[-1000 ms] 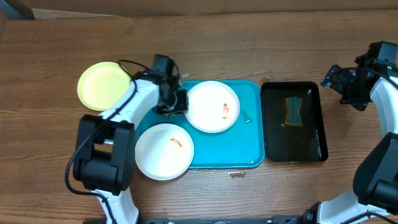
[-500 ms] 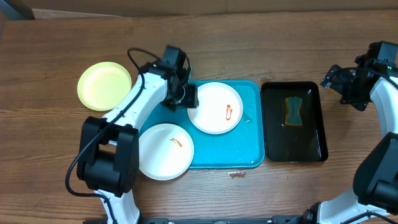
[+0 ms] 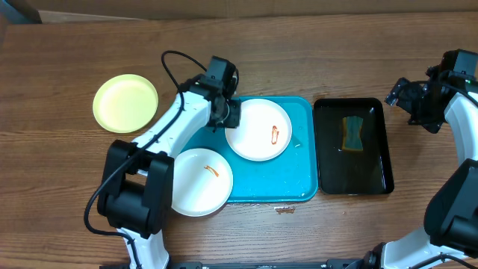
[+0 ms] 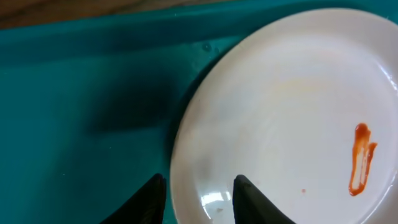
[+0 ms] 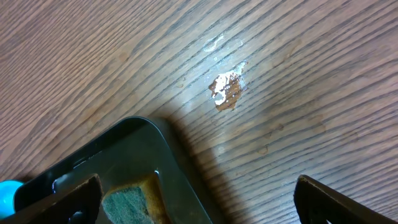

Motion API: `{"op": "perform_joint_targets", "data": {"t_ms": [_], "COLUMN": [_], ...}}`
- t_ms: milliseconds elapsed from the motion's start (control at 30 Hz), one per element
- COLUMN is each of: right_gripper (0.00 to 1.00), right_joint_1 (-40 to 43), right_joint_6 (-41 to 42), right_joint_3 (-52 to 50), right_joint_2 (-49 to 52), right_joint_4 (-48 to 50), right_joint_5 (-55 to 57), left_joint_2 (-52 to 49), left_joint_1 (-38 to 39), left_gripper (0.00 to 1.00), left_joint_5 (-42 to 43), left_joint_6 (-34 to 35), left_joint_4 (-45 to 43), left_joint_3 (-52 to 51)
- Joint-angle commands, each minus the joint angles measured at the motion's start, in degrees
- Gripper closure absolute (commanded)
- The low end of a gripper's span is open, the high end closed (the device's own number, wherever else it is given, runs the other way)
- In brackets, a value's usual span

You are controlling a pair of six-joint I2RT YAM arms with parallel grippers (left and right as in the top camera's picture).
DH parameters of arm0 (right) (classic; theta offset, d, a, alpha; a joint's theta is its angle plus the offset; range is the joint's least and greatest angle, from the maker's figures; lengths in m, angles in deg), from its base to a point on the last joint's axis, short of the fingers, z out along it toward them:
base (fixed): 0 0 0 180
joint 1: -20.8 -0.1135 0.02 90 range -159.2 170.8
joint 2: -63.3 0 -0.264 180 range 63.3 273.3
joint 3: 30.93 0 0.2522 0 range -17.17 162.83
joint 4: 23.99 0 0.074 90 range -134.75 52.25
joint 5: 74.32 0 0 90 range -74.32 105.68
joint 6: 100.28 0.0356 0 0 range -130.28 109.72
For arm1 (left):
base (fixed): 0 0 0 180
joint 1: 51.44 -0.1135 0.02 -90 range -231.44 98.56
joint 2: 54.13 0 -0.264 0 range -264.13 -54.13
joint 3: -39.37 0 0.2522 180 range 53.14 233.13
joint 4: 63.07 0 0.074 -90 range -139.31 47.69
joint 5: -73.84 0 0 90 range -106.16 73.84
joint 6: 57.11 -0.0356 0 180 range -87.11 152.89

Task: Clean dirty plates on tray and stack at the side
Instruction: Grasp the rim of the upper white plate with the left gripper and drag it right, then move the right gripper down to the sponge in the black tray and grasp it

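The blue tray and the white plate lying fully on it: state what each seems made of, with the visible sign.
The tray looks like moulded plastic, semi-glossy: uniform turquoise, rounded corners. The white plate could be glazed ceramic or melamine; its glossy surface shows a highlight near the rim.

A robotics lab bench: left arm (image 3: 173, 125) and right arm (image 3: 457, 112) mounted at a wood-grain table (image 3: 321, 52).

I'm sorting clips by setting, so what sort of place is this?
Probably a robot test bench staged as a dishwashing station rather than a real kitchen: a wooden table, a turquoise tray holding a sauce-smeared white plate, and a sponge in a black tray.
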Motion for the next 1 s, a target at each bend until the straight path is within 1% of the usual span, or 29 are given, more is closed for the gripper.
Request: {"op": "perform_joint_targets", "data": {"t_ms": [0,133,500,567,633,700,767,800,867,933,967], "right_gripper": [0.0,0.0,0.0,0.0,0.0,0.0,0.0,0.0,0.0,0.0,0.04], "right_joint_1": [-0.26,-0.26,-0.26,-0.26,-0.26,-0.26,-0.26,-0.26,-0.26,-0.5,-0.7], "right_joint_6": [0.11,0.11,0.11,0.11,0.13,0.15,0.15,0.07,0.09,0.09,0.04], "right_joint_3": [0.76,0.76,0.76,0.76,0.76,0.76,0.76,0.76,0.76,0.76,0.74], "right_joint_2": [-0.42,-0.42,-0.42,-0.42,-0.42,-0.42,-0.42,-0.42,-0.42,-0.42,-0.42], "right_joint_4": [0.22,0.22,0.22,0.22,0.9,1.01,0.5,-1.46,-3.04,-4.72,-5.33], "right_joint_5": [-0.02,-0.04,-0.02,-0.04,-0.31,-2.49,-7.93,-10.91,-12.72,-12.94,-12.55], "left_joint_2": [-0.92,-0.92,-0.92,-0.92,-0.92,-0.92,-0.92,-0.92,-0.92,-0.92,-0.92], "left_joint_1": [0.68,0.66,0.87,0.87,0.87,0.9,0.92,0.92,0.92,0.92,0.92], "left_gripper": [0.62,0.65,0.66,0.72,0.73,0.73,0.71,0.71,0.71,0.75,0.8], "left_joint_5": [-1.22,-3.06,-4.17,-4.26,-5.03,-5.03,-5.03,-5.03,-5.07,-5.22,-5.22], "left_joint_6": [1.27,1.29,1.29,1.27,1.29,1.36,1.95,1.95,1.92,1.9,1.92], "left_joint_4": [-1.75,-2.64,-5.57,-5.7,-5.6,-5.55,-5.68,-6.03,-6.8,-7.61,-7.96], "left_joint_3": [-2.05,-2.91,-3.32,-3.67,-3.74,-3.89,-4.28,-4.72,-5.6,-6.49,-6.84]}}
